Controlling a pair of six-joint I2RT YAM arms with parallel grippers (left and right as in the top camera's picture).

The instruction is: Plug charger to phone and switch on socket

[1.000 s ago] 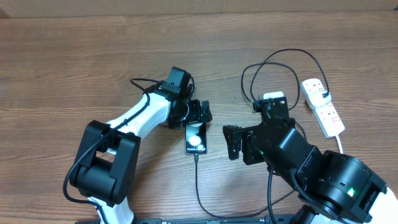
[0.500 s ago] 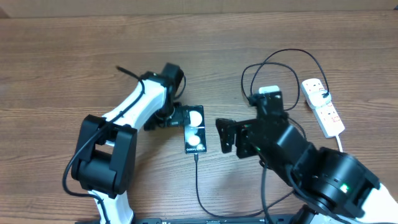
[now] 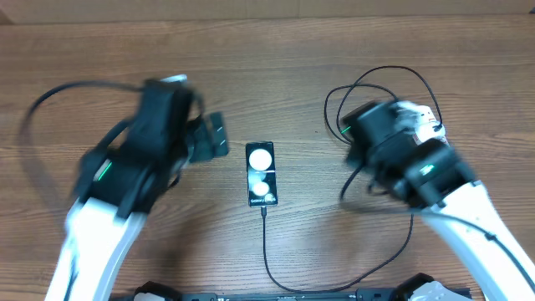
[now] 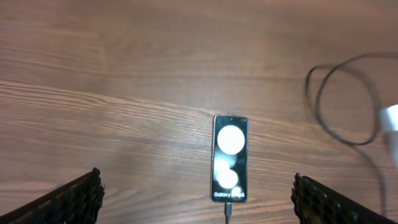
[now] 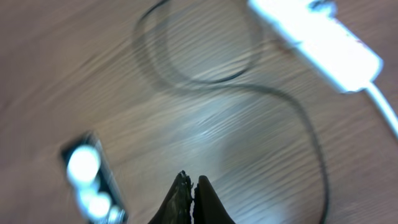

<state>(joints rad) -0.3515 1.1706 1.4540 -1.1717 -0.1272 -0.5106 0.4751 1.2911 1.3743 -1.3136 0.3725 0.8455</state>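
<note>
- Overhead: the phone (image 3: 261, 174) lies flat and face up in the middle of the desk (image 3: 276, 50), between the two arms and touching neither. The charger (image 3: 266, 251) meets the phone's near short edge with its tip, runs toward the front edge, curves right and rises into loops beside the right arm (image 3: 418, 167). That arm and the left arm (image 3: 125, 176) are both blurred, so I cannot tell either pincer's opening from here.
- Left wrist: the left pincer (image 4: 196, 183) is spread wide, with its fingers (image 4: 74, 199) at the two lower corners and the phone and charger tip showing between them. The phone lies just right of centre with the charger tip at its bottom edge.
- Right wrist: the right pincer (image 5: 191, 183) is closed, its fingers pressed together and gripping nothing. The socket (image 5: 317, 34) lies at the upper right with its white cord (image 5: 382, 112) trailing away. The charger's loop sits beside the socket, and the blurred phone is at the lower left.
</note>
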